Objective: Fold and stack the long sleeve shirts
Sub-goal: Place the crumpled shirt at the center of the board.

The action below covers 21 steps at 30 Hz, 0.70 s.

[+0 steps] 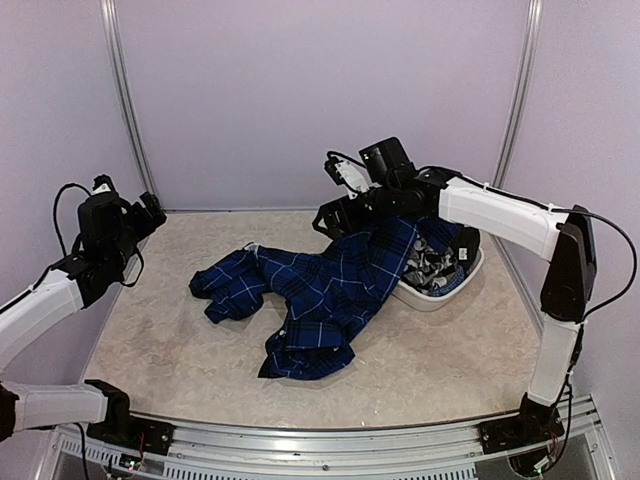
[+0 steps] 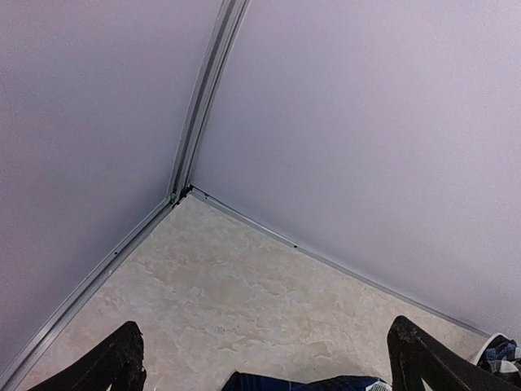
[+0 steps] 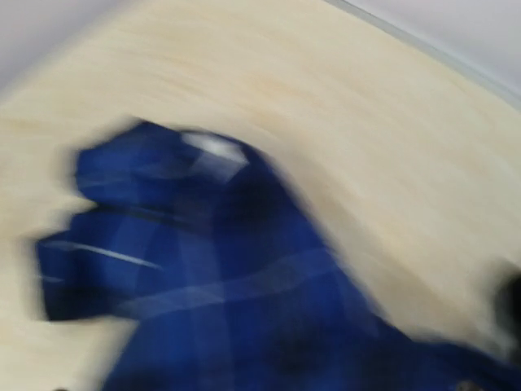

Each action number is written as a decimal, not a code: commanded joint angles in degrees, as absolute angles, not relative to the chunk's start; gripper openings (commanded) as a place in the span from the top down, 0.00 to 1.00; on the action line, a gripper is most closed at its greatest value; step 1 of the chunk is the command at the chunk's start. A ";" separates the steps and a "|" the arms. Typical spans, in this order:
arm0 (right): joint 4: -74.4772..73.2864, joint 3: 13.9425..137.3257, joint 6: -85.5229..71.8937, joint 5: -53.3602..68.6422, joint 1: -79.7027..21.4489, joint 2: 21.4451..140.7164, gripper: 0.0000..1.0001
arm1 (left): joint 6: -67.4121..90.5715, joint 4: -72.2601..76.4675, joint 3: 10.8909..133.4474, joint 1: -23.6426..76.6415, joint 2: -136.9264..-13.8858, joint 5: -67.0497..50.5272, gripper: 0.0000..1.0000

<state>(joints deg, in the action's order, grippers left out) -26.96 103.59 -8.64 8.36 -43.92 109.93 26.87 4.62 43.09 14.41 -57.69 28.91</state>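
Note:
The royal blue plaid shirt lies crumpled across the middle of the table, its far end rising over the rim of a white basket. The black-and-white checked shirt lies inside the basket. My right gripper hovers just above the blue shirt's raised end, left of the basket. The right wrist view is heavily blurred: the blue shirt covers about half of it and I cannot make out the fingers. My left gripper is open and empty, raised at the table's far left, its fingers wide apart.
The pale walls meet at a metal post in the far left corner. In the left wrist view the blue shirt's edge and a bit of the checked shirt show at the bottom. The beige tabletop ends at a metal rail in front.

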 commanded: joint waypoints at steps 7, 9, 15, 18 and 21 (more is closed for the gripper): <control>-30.66 99.19 -9.69 -16.77 -35.89 109.34 0.00 | 25.75 7.33 42.10 16.85 -59.86 25.99 0.01; -29.84 100.06 -9.52 -16.64 -35.50 110.88 0.01 | 25.67 7.51 41.97 17.26 -60.27 26.23 0.01; -32.55 107.91 -8.27 -17.29 -35.23 118.08 0.30 | 25.41 7.56 41.92 18.08 -60.91 26.63 0.01; -31.19 108.08 -7.15 -13.58 -35.56 117.25 0.74 | 25.16 7.39 42.09 18.35 -60.93 26.71 0.01; -27.99 105.03 -4.47 -12.40 -38.37 112.97 1.00 | 24.97 7.21 42.10 18.45 -60.76 27.02 0.01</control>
<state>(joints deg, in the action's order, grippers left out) -30.61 106.37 -7.55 -14.83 -35.42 117.82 26.28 5.98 42.44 18.04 -60.77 26.83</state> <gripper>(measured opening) 0.111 0.989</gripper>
